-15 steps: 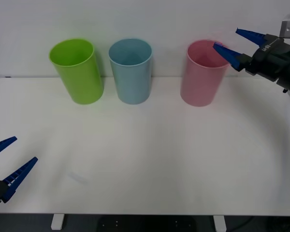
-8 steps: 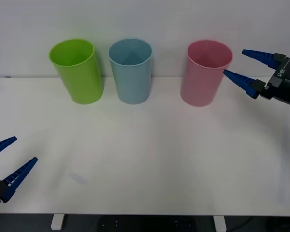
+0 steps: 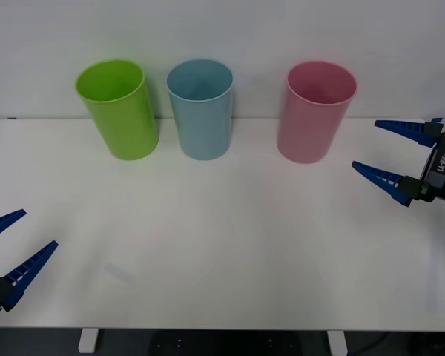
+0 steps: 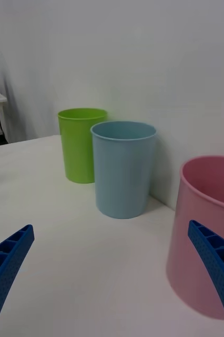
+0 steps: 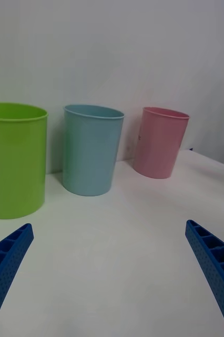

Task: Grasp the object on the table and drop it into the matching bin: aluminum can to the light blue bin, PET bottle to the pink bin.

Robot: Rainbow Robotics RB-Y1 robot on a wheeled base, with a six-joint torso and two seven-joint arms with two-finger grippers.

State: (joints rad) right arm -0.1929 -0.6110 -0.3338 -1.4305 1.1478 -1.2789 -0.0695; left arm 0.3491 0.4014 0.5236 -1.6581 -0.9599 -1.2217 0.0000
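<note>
The pink bin [image 3: 311, 119] stands upright at the back right of the white table [image 3: 222, 222], and the light blue bin [image 3: 202, 111] stands to its left. The PET bottle is out of view, and so is any aluminum can. My right gripper [image 3: 365, 144] hangs open and holds nothing, to the right of the pink bin and clear of it. Its wrist view shows the pink bin [image 4: 206, 231] close by and the light blue bin [image 4: 123, 168] beyond the right gripper [image 4: 111, 226]. At the table's near left edge my left gripper [image 3: 40, 228] stays open and holds nothing.
A lime green bin [image 3: 120, 111] stands at the back left, left of the light blue one. The three bins line the wall behind the table. The left wrist view shows the green bin [image 5: 12, 160], light blue bin [image 5: 91, 150] and pink bin [image 5: 159, 142] ahead.
My right gripper has moved from over the pink bin's rim down and to the right, staying open. The left arm has not moved.
</note>
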